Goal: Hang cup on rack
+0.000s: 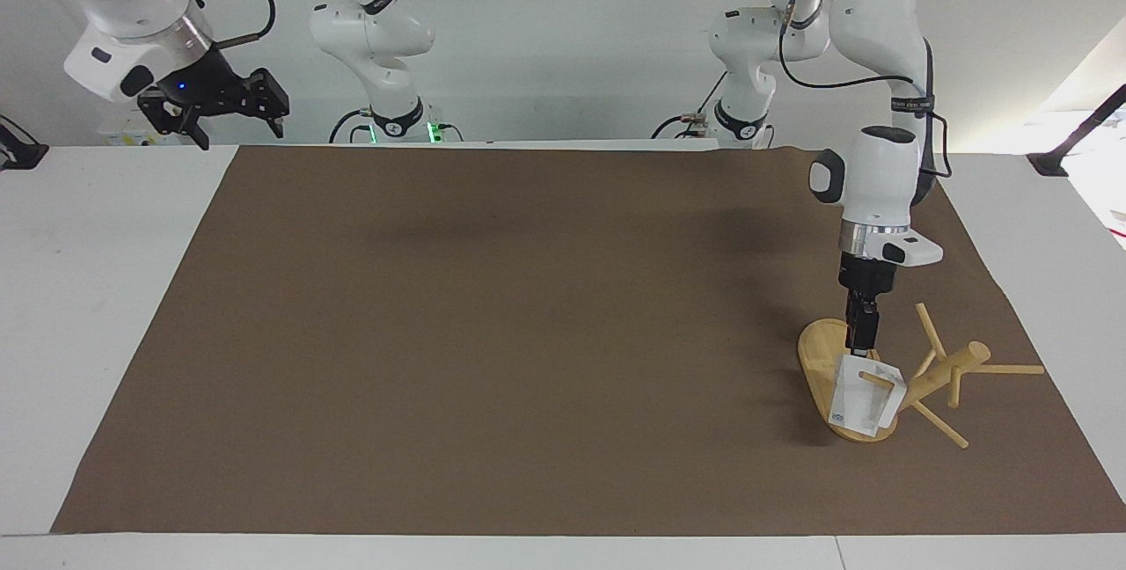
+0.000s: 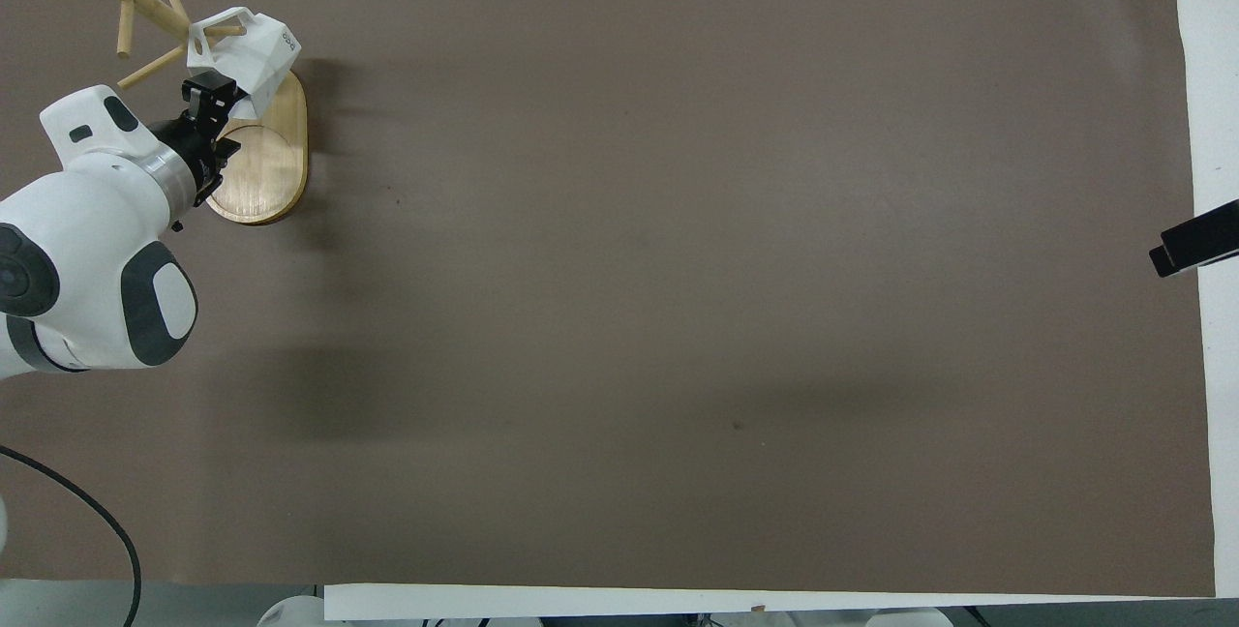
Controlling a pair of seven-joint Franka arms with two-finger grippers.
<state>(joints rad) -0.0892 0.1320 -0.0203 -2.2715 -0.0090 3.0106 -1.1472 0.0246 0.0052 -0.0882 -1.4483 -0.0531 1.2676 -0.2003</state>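
Observation:
The bamboo rack [image 1: 939, 376] stands at the left arm's end of the table, its oval base [image 2: 263, 163] on the brown mat. My left gripper [image 1: 859, 347] is opening at the rim of the white faceted cup [image 1: 855, 401], which hangs tilted over the base, against the post. A thin peg shows through the cup's squarish handle in both views. In the overhead view the cup [image 2: 250, 54] sits just ahead of the left gripper [image 2: 209, 95]. My right gripper [image 1: 215, 108] is open and empty, raised over the table's edge at the right arm's end.
A brown mat [image 1: 528, 332] covers most of the white table. The rack's other pegs [image 1: 1003, 369] stick out toward the table's end. Only a dark tip of the right hand [image 2: 1195, 250] shows in the overhead view.

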